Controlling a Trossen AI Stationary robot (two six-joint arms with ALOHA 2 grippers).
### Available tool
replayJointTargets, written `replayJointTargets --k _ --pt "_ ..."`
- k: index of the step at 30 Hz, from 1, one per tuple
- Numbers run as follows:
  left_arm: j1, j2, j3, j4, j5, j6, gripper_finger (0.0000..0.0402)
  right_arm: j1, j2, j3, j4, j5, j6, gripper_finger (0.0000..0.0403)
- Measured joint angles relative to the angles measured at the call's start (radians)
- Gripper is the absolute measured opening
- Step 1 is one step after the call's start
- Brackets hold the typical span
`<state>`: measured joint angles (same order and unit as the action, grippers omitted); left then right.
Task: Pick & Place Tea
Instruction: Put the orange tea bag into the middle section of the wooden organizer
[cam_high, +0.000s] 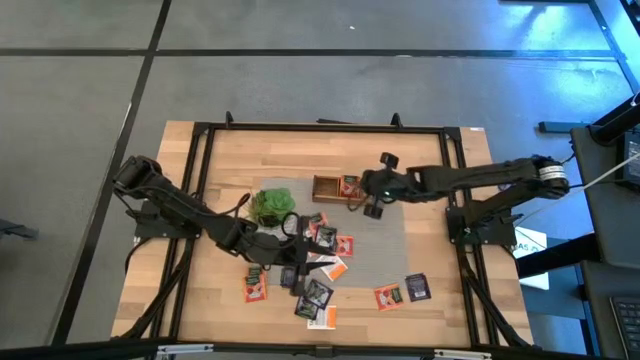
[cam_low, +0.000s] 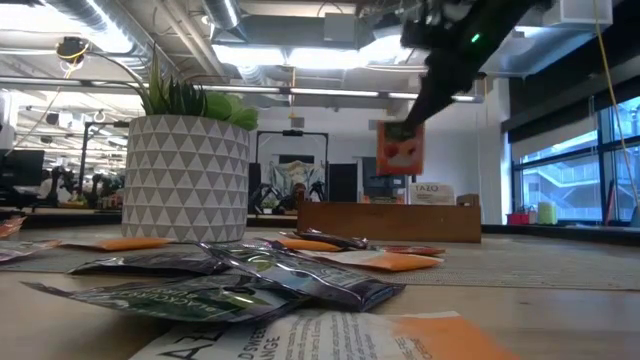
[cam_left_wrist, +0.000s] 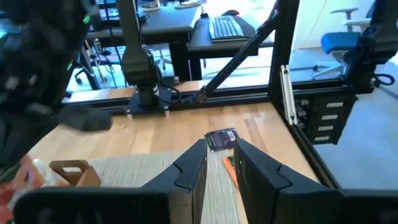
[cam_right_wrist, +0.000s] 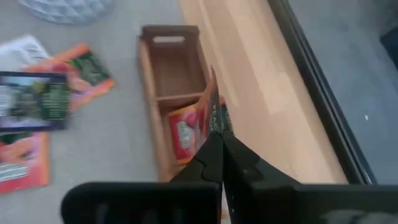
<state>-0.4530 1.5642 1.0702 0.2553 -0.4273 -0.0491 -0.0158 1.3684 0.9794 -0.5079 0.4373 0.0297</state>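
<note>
From above, we see the right arm stretched across the table toward nine o'clock, its right gripper over the wooden box, which sits at about twelve o'clock from the table's middle. The left arm is held raised, reaching toward three o'clock, its left gripper well above the scattered tea sachets just beside the potted plant. Two more sachets lie apart at about five o'clock.

At table height, the right gripper comes down from above with an orange-red sachet pinched upright over the box; the arm's top is cut off by the picture's edge. Dark sachets blur in the foreground.

Past the left wrist, we see the fingers slightly parted with a dark sachet beyond them; whether anything sits between them we cannot tell.

Past the right wrist, the fingers are closed on the orange-red sachet's edge, above a box compartment already holding what looks like a red sachet.
</note>
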Motion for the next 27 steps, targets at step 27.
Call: replayJointTargets --k 27 --pt "0.003 0.002 0.0 -0.054 0.001 -0.018 0.0078 -0.125 0.264 0.0 0.139 -0.107 -0.077 0.0042"
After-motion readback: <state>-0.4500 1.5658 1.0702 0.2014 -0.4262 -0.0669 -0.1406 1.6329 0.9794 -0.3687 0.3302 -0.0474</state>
